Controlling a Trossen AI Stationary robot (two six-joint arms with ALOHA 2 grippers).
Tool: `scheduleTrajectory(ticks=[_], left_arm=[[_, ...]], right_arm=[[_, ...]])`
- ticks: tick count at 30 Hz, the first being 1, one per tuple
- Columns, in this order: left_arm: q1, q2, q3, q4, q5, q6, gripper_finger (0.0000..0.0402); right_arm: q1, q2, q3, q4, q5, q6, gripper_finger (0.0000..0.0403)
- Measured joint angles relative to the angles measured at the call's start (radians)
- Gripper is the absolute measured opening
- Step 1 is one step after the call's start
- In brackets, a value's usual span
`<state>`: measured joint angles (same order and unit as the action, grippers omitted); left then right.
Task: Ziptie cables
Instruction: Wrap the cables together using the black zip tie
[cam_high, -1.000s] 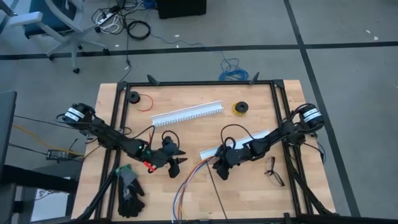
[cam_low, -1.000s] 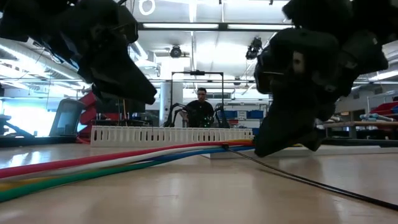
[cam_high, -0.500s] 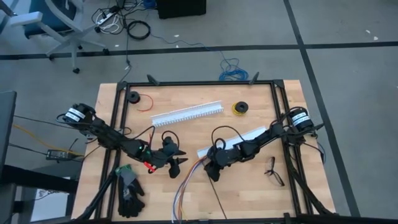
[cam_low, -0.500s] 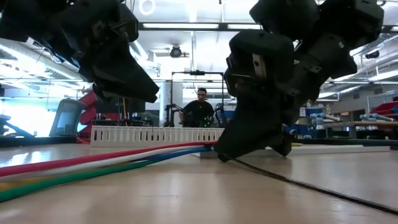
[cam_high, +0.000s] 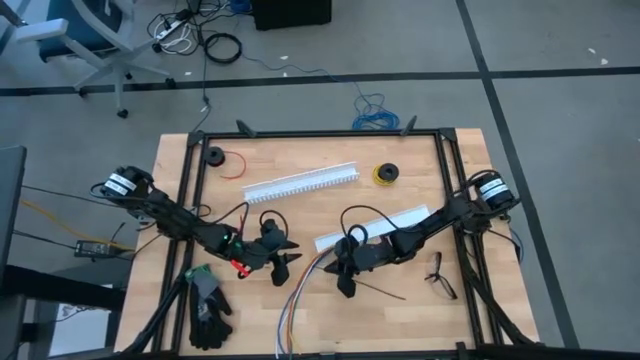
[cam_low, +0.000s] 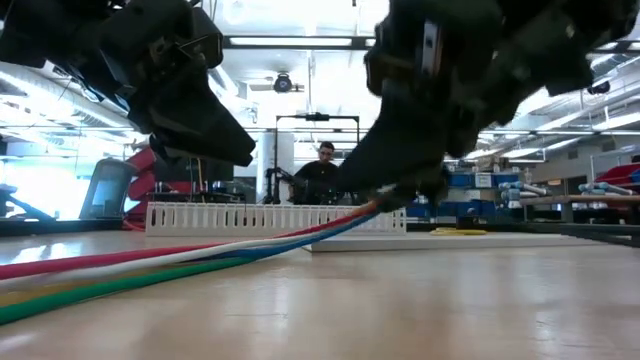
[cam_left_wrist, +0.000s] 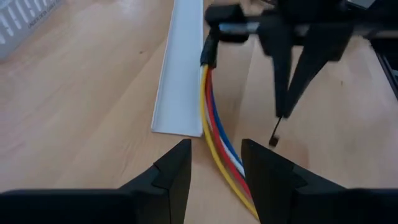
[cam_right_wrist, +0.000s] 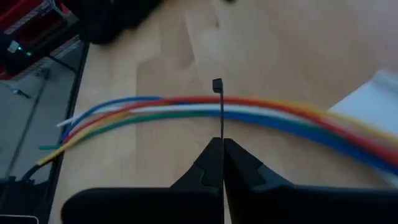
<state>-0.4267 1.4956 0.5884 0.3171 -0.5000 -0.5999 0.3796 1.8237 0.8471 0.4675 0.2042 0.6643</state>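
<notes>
The cables (cam_high: 300, 300) are a bundle of red, yellow, white, blue and green wires lying on the table, running from the flat white channel toward the near edge (cam_left_wrist: 217, 134) (cam_right_wrist: 186, 109) (cam_low: 150, 262). The ziptie (cam_high: 380, 291) is a thin black strip. My right gripper (cam_high: 346, 282) (cam_right_wrist: 222, 144) is shut on it, just right of the cables. The ziptie's head (cam_right_wrist: 217, 85) sticks out over the wires. My left gripper (cam_high: 286, 263) (cam_left_wrist: 214, 167) is open, left of the cables and clear of them. My right gripper pinches the ziptie's strip (cam_right_wrist: 221, 127) between its two shut fingers, a short way behind the head. The fingers (cam_left_wrist: 289, 87) slant down from above, and the strip runs along them. The head (cam_left_wrist: 273, 141) hangs just above the table, and the tail (cam_high: 400, 297) trails toward the table's right.
A white slotted channel (cam_high: 300, 183) and a flat white one (cam_high: 375, 227) lie beyond the cables. Near the far edge are a yellow spool (cam_high: 386, 175) and a black spool (cam_high: 215, 155). Black gloves (cam_high: 207, 310) lie near-left, a forked black object (cam_high: 437, 274) right. A person (cam_low: 323, 175) sits far behind.
My right gripper has moved toward the table's left, up to the cables, and risen in the low view. The ziptie, which lay on the table pointing toward the near edge, has been lifted and swung, so its tail now points right.
</notes>
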Motion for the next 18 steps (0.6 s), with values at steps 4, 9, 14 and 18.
scheduleTrajectory(ticks=[4, 9, 14, 18], left_arm=[[0.000, 0.000, 0.000, 0.009, -0.004, -0.007, 0.0151], [-0.001, 0.000, 0.000, 0.076, -0.004, -0.006, 0.0151], [-0.001, 0.034, 0.000, 0.235, -0.026, 0.072, 0.0151], [-0.001, 0.135, 0.000, 0.470, -0.029, 0.149, 0.0151]], right_arm=[[0.020, -0.068, 0.000, -0.039, 0.093, -0.049, 0.0000], [0.040, -0.140, 0.000, -0.145, 0.280, -0.095, 0.0000], [0.041, -0.173, 0.000, -0.128, 0.384, -0.160, 0.0000], [0.033, -0.175, 0.000, -0.041, 0.411, -0.234, 0.0000]])
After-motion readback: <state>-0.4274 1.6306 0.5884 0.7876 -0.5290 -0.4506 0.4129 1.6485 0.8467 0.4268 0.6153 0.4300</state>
